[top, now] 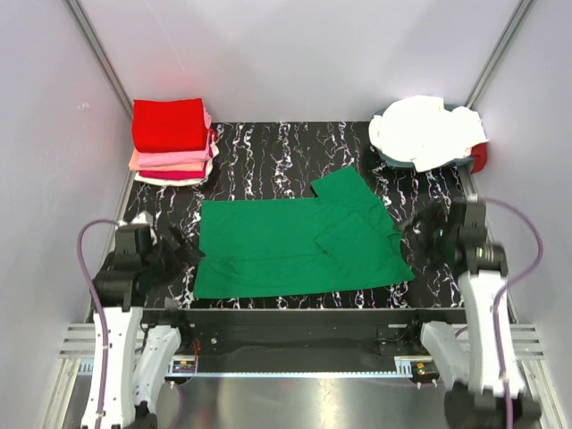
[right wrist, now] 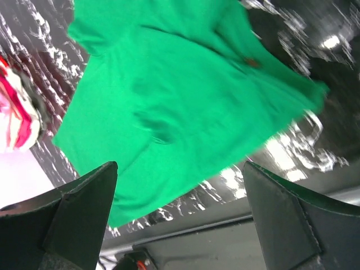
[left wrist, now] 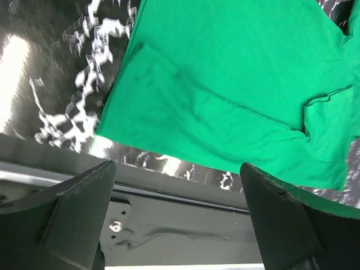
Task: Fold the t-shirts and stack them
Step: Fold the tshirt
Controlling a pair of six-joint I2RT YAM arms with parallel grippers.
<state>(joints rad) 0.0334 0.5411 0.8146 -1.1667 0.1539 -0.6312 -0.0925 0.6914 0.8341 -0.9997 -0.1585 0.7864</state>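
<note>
- Lying flat, the green t-shirt (top: 299, 246) sits between the two arms.
- Left gripper (top: 179, 252): jaws spread, empty, beside its left edge.
- Right gripper (top: 418, 231): jaws spread, empty, beside its right edge.

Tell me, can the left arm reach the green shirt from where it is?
Probably yes. The left gripper is open right beside the green t-shirt, at its left edge, with nothing lying between them on the mat.
</note>
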